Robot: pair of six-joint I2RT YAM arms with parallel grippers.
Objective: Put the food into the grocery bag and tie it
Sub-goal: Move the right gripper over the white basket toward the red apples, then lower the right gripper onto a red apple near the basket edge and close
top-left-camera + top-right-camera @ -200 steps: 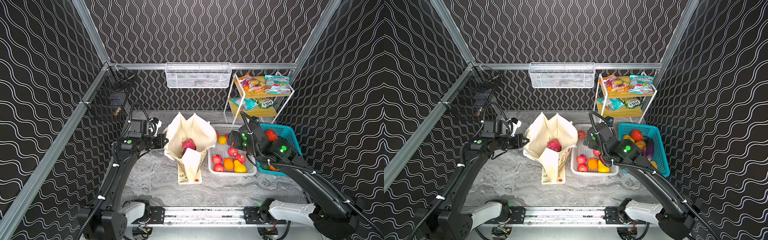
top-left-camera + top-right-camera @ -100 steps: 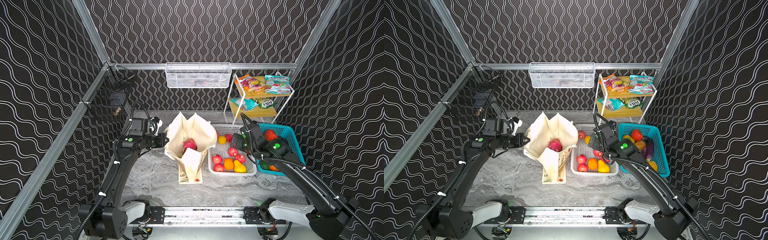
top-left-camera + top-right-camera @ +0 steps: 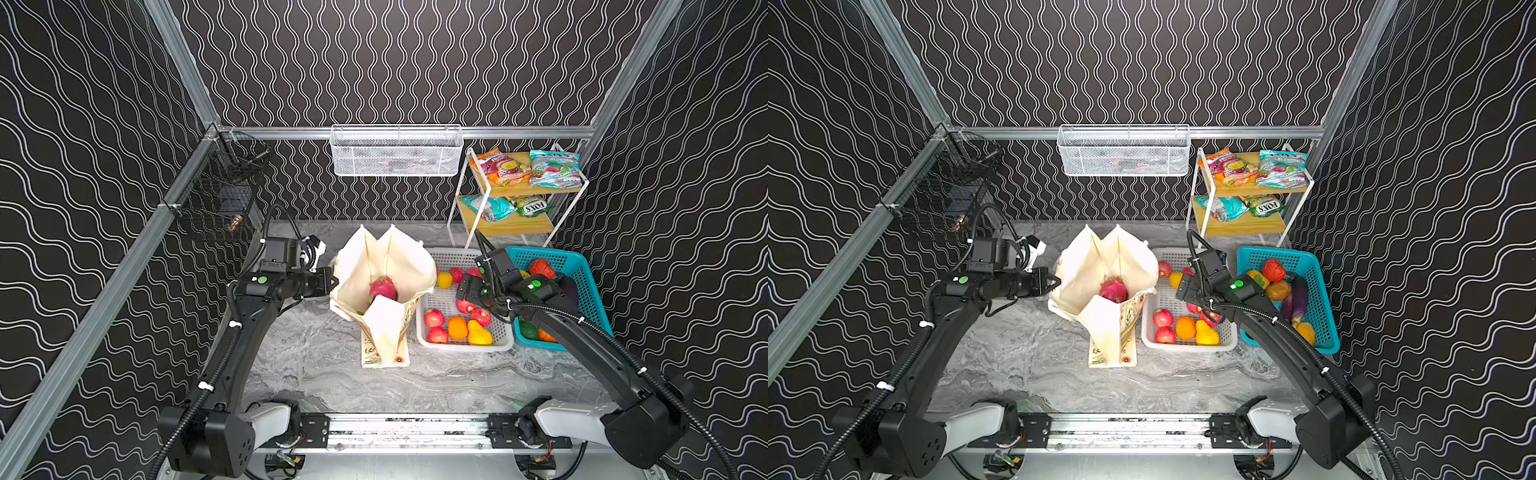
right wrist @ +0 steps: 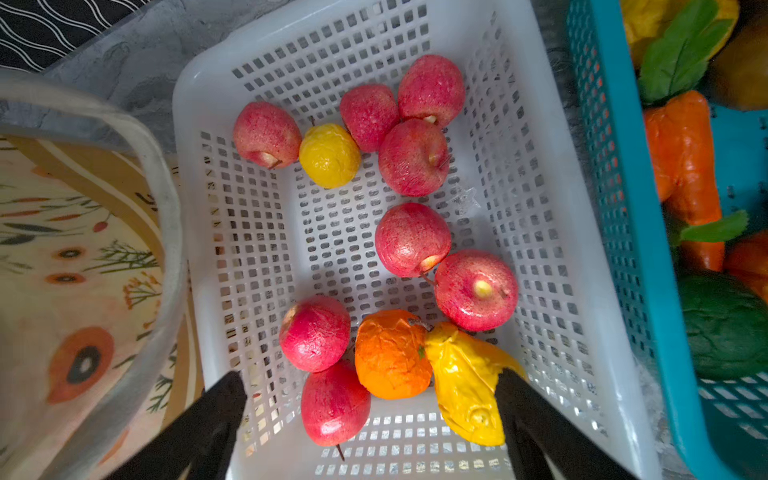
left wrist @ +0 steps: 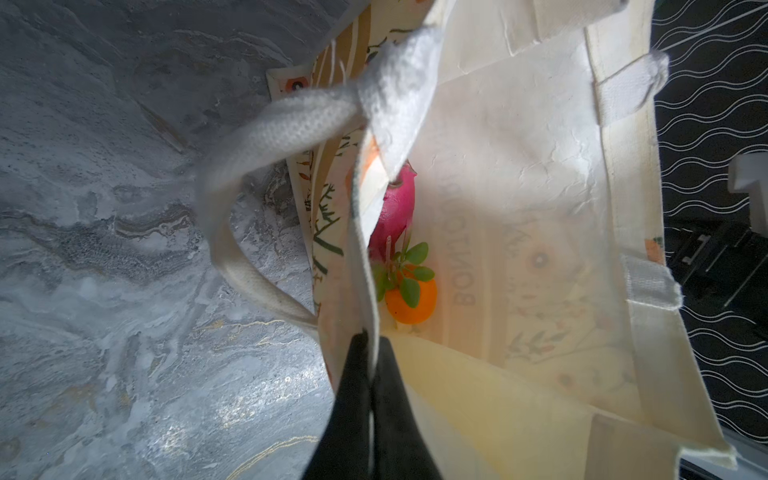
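Grocery bag [image 3: 409, 259]: cream canvas tote, floral print, standing open at the middle of the table [image 3: 332, 374], nearer the back edge than the front. One white handle [image 5: 249, 145] loops free outside the mouth.

Teal basket [image 3: 582, 266]: at the table's right edge, filled with mixed produce.

White basket [image 3: 505, 340]: between the bag and the teal basket, just beside both. It holds red apples [image 4: 411, 241], a yellow pear [image 4: 469, 382] and a plain orange [image 4: 392, 355].

Left gripper [image 5: 371, 338]: at the bag's left side, jaws clenched on the fabric rim.

Right gripper [image 4: 370, 380]: above the white basket, jaws spread wide and holding nothing. Neither finger touches the pear.

Dragon fruit [image 3: 383, 287]: magenta, inside the bag, seen in both top views.

Leafy orange [image 5: 411, 301]: inside the bag, beside the dragon fruit.
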